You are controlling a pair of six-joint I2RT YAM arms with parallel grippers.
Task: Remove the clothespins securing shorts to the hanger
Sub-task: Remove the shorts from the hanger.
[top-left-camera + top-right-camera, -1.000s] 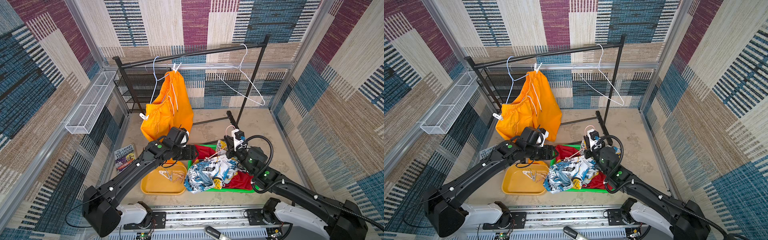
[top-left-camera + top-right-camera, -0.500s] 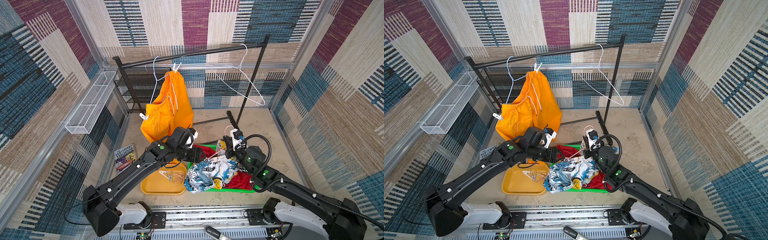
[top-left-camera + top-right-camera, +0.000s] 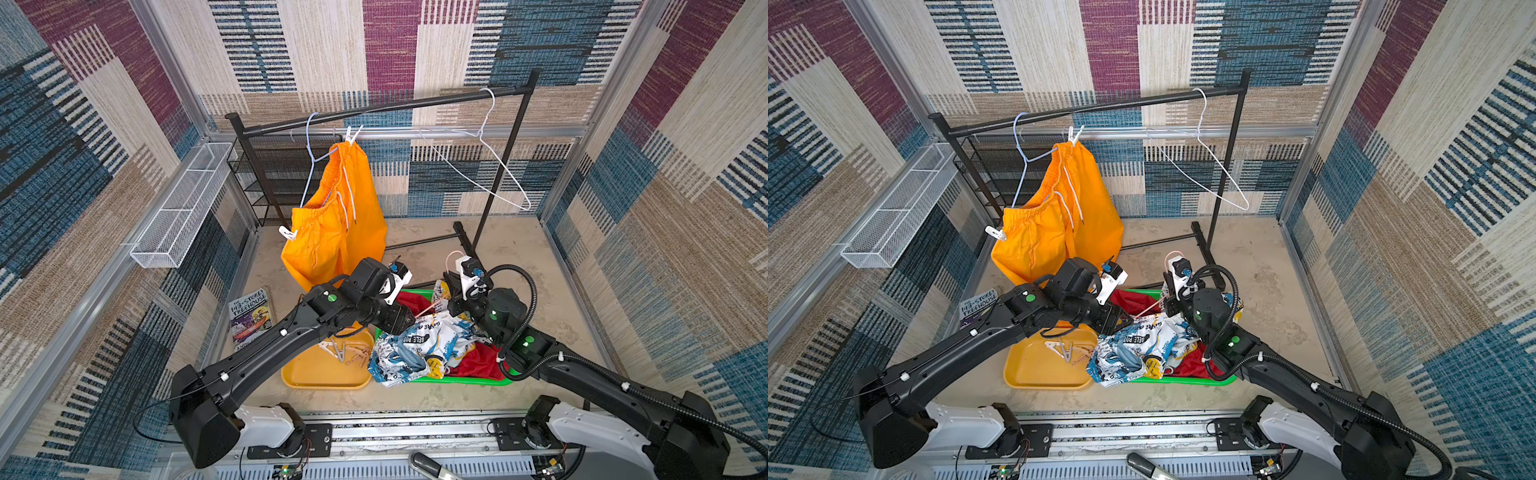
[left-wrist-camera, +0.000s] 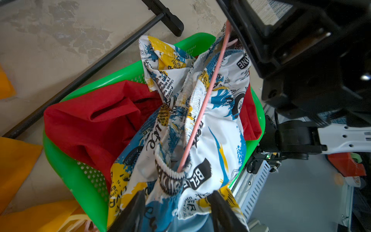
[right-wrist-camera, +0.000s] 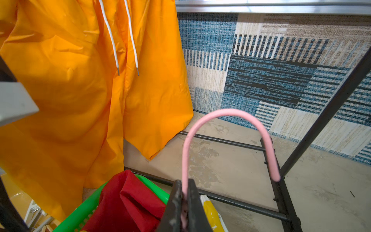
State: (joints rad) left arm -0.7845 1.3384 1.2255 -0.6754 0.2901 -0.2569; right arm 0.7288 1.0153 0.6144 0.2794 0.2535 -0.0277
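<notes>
right wrist view: right tool (image 5: pixel 184 182) is clamped tight on the straight neck of the pink hanger (image 5: pixel 230 112), and the hook arches above the jaws.

left wrist view: left tool (image 4: pixel 176 193) has its jaws apart, with a fold of the printed shorts (image 4: pixel 200 124) between the two fingers. cannot tell whether they press the cloth. the pink hanger wire runs through the elastic waistband of the printed shorts. printed shorts lie bunched on the red shorts (image 4: pixel 94 120) in the green basket (image 4: pixel 80 166).

top views: printed shorts spill over the basket rim toward the yellow tray (image 3: pixel 316 376). loose clothespins (image 3: pixel 349 351) lie in a small heap in the yellow tray, which sits just beside the basket on the counter (image 3: pixel 519 257).

orange shorts (image 3: pixel 332 232) hang from a pale hanger (image 3: pixel 309 166) on the black rack (image 3: pixel 374 110), and the hanger is tilted steeply. upper white peg (image 3: pixel 352 134) sits at the high end of the waistband, lower white peg (image 3: pixel 286 232) at the low end. bare white hanger (image 3: pixel 498 166) hangs further along the same rail. book (image 3: pixel 251 318) lies flat on the counter beside the left arm.
</notes>
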